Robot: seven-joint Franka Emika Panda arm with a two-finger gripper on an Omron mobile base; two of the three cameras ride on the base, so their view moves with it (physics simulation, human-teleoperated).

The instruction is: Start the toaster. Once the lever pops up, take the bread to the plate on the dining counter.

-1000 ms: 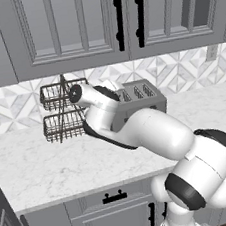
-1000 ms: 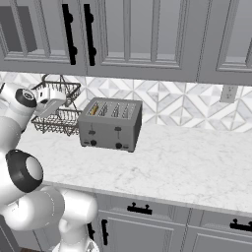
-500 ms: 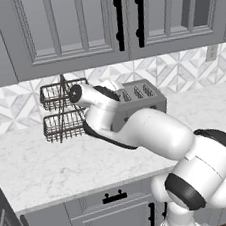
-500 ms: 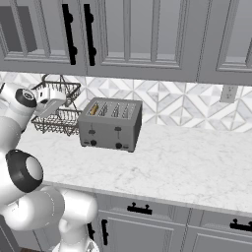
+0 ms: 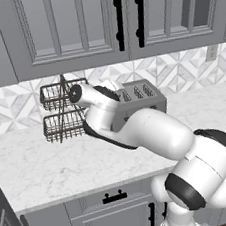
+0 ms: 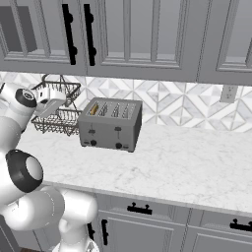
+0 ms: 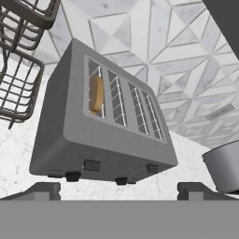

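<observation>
Hovering spread-wide jaws (image 7: pixel 119 189) — above toaster (image 7: pixel 100 126), bread (image 7: pixel 95 94) in end slot, wire rack (image 7: pixel 21 60) close beside

1. Surface (image 6: pixel 187 162): white marble-look worktop, backed by patterned tiles.
2. Toaster (image 6: pixel 110 124) stands directly on the surface, near the tiled wall.
3. Black wire basket rack (image 6: pixel 58 118) stands on the surface just beside the toaster, on its bread-slot side.
4. Grey pot (image 7: pixel 224 167) near the toaster's opposite end.

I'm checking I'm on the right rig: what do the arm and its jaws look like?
A glossy white arm of rounded, bulbous segments with dark grey-black bands and caps at the joints. No cables or markings visible. The gripper ends in two small, dark, blocky fingertips.
</observation>
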